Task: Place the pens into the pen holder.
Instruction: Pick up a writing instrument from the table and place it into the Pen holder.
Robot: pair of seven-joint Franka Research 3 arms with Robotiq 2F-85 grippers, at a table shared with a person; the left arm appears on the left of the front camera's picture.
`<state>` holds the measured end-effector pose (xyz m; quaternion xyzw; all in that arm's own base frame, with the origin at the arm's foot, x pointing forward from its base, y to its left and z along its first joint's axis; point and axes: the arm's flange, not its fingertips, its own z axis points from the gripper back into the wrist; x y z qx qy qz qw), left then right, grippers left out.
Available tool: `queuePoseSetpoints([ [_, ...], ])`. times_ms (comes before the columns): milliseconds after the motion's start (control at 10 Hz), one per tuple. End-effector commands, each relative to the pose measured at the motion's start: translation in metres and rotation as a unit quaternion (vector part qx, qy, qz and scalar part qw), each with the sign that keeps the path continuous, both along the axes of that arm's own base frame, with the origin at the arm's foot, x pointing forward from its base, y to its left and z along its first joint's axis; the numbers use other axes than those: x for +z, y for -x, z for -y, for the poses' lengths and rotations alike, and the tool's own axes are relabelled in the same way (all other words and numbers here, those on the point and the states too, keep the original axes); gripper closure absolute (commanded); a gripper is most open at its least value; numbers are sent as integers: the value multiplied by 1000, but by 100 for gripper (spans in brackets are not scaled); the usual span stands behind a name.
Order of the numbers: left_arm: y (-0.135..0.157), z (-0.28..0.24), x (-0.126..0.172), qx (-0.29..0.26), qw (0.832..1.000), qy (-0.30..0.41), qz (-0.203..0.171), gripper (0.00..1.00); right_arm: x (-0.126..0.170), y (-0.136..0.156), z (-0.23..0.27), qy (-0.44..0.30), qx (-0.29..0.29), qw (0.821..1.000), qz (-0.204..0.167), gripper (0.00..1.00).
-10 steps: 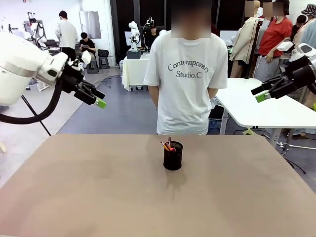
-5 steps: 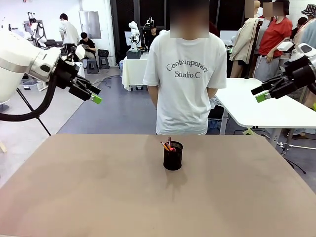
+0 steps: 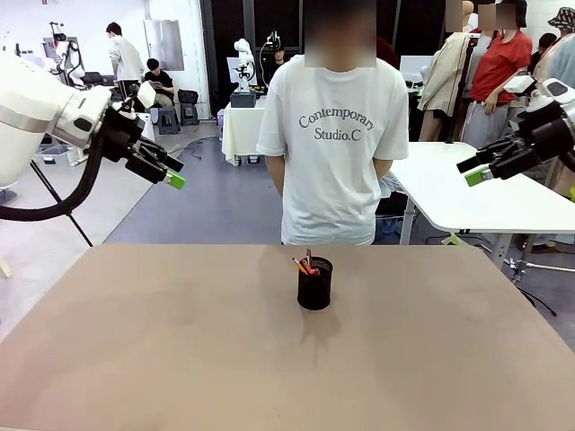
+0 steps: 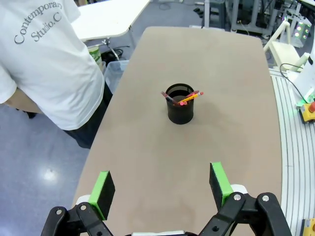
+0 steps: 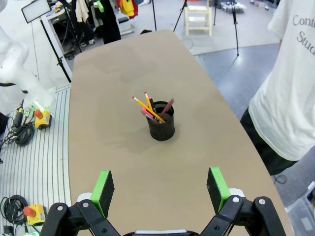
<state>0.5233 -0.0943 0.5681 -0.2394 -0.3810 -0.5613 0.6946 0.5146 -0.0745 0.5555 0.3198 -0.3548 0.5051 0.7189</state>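
Note:
A small black mesh pen holder (image 3: 314, 284) stands on the brown table (image 3: 162, 359) near its far edge, at the middle. Several pens (image 3: 304, 265) stick out of its top. From the left wrist the pen holder (image 4: 180, 103) and pens (image 4: 184, 97) lie well ahead; from the right wrist the pen holder (image 5: 162, 125) carries yellow, red and brown pens (image 5: 150, 109). My left gripper (image 3: 167, 172) hangs open high at the left, off the table. At the far right my right gripper (image 3: 473, 171) is raised and open too. Nothing sits between either pair of fingers.
A person in a white T-shirt (image 3: 334, 135) stands at the table's far edge right behind the holder, hands behind the back. A white table (image 3: 467, 197) stands at the back right. The brown tabletop around the holder is bare.
My left arm has pulled back to the left and slightly up over the last second, then stopped. The right arm and the holder have stayed put.

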Motion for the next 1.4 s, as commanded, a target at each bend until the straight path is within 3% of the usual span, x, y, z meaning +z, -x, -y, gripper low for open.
queuePoseSetpoints([
  [0, 0, -1, 0, 1, 1000, 0, 1, 0, 4, 0, -1, 5, 0, 1000, 1, 0],
  [1300, 0, -1, 0, 1, 1000, 0, 1, 0, 4, 0, -1, 5, 0, 1000, 1, 0],
])
